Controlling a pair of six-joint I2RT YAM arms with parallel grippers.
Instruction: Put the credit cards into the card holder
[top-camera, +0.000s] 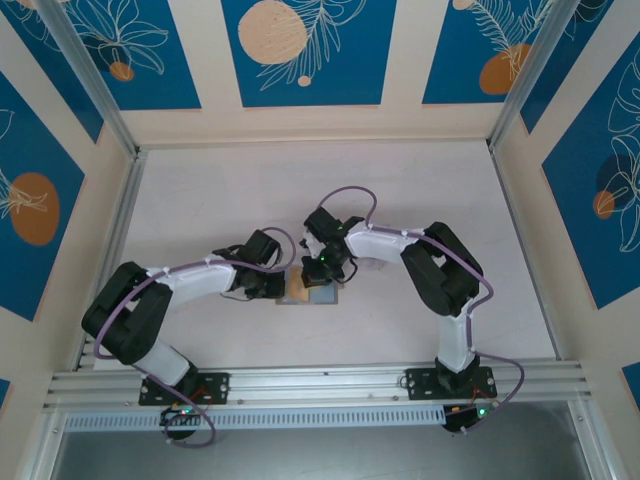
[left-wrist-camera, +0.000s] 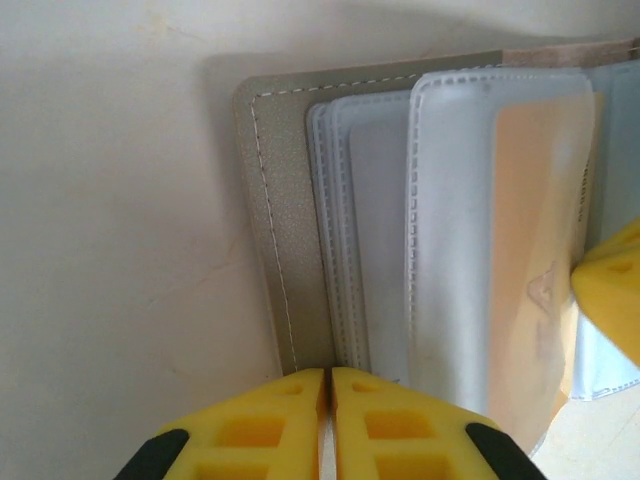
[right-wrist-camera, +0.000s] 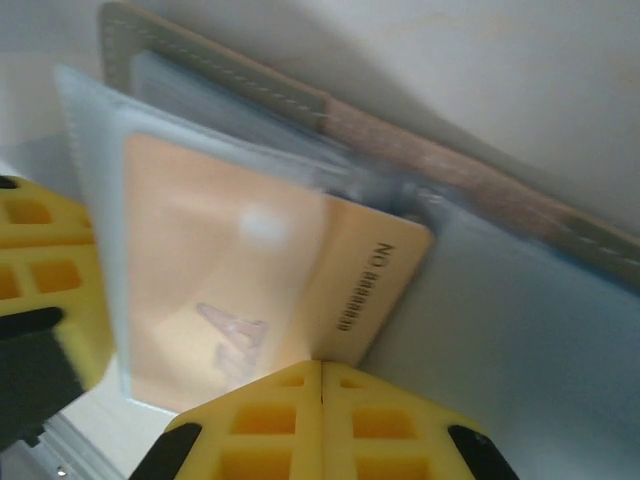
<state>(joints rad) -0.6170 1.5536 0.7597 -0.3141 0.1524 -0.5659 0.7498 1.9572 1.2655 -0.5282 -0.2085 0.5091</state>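
The left gripper's (left-wrist-camera: 328, 388) jaws are pressing together with no gap, their tips sitting at the edge of the card holder (left-wrist-camera: 272, 210). Whether a thin leaf is caught between them cannot be told. The right gripper's (right-wrist-camera: 320, 378) jaws are also closing flat against each other, and the edge of an orange credit card (right-wrist-camera: 372, 288) is running in right at their seam, so they appear clamped on it.

The pale table (top-camera: 220, 200) is carrying everything. Both arms are reaching inward and meeting near its middle, the left gripper (top-camera: 272, 285) coming in from the left and the right gripper (top-camera: 322, 268) from the right and slightly farther back.

Between them the card holder (top-camera: 318, 296) is lying open and flat on the table, its stitched grey cover (right-wrist-camera: 215, 72) showing beyond a stack of clear plastic sleeves (left-wrist-camera: 450, 180).

The orange credit card (left-wrist-camera: 540, 200) is sitting partly inside the topmost sleeve, with one end showing bare outside it.

On that bare end a small line of print is reading "NO" followed by digits.
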